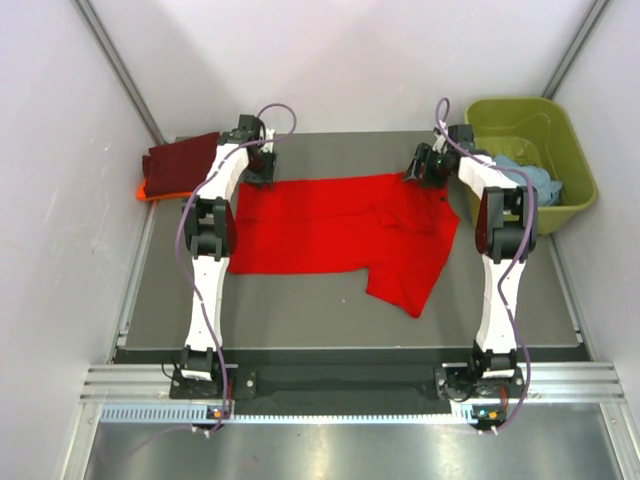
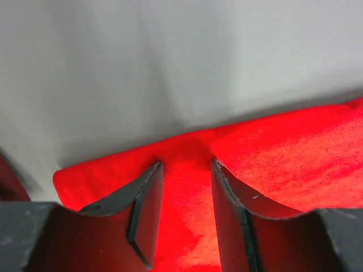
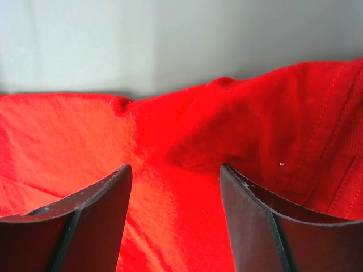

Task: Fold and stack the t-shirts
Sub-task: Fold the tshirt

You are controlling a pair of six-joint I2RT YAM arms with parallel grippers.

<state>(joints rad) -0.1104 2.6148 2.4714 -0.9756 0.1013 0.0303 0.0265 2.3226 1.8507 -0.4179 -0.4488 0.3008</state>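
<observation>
Left gripper [image 2: 186, 165] and right gripper [image 3: 176, 168], we saw, both stood with jaws apart at the upper edge of the red t-shirt [image 1: 330, 225], which lay spread across the middle of the top view.

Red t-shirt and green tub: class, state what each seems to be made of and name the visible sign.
Red t-shirt: soft cloth, likely a cotton knit, matt; it lies in folds and wrinkles, and the right wrist view shows a fuzzy surface and stitched seams. Green tub: probably moulded plastic, smooth with a slight sheen; it has a rigid rounded rim and even colour.
</observation>
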